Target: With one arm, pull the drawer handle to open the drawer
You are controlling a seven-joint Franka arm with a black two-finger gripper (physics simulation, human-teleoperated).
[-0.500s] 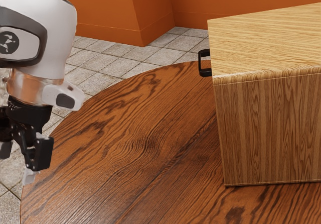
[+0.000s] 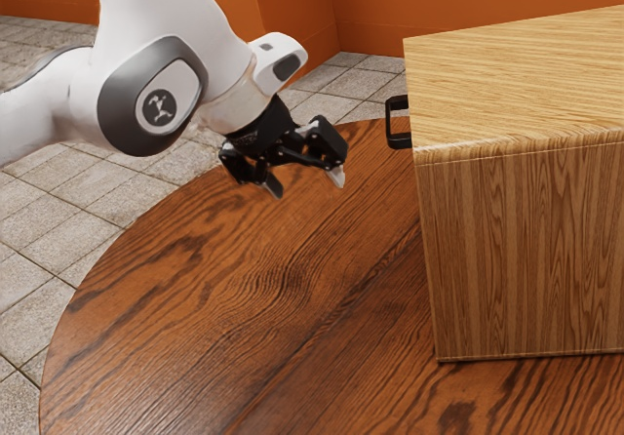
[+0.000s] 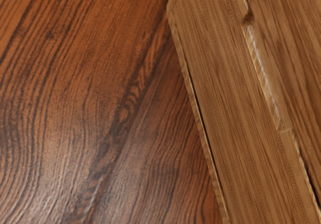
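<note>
A light wooden cabinet (image 2: pixel 517 162) stands on the dark round table (image 2: pixel 273 298) at the exterior view's right. A black drawer handle (image 2: pixel 395 123) sticks out from the cabinet's face toward the exterior view's left; that face is turned away from the camera. My gripper (image 2: pixel 306 183) hangs over the table to the left of the handle, a short gap away and slightly lower. It is open, with nothing between its fingers. In the wrist view the cabinet's pale wood (image 3: pixel 241 98) lies ahead of my hand, with a thin dark seam, beside the table's dark grain (image 3: pixel 90 108).
A tiled floor (image 2: pixel 58 220) surrounds the table, and orange walls (image 2: pixel 292 6) rise behind it. The table's curved edge runs along the exterior view's lower left. The cabinet takes up the table's right part.
My arm has swung from the exterior view's lower left, off the table's edge, up and right to hang over the table near the handle. The cabinet and handle have not moved.
</note>
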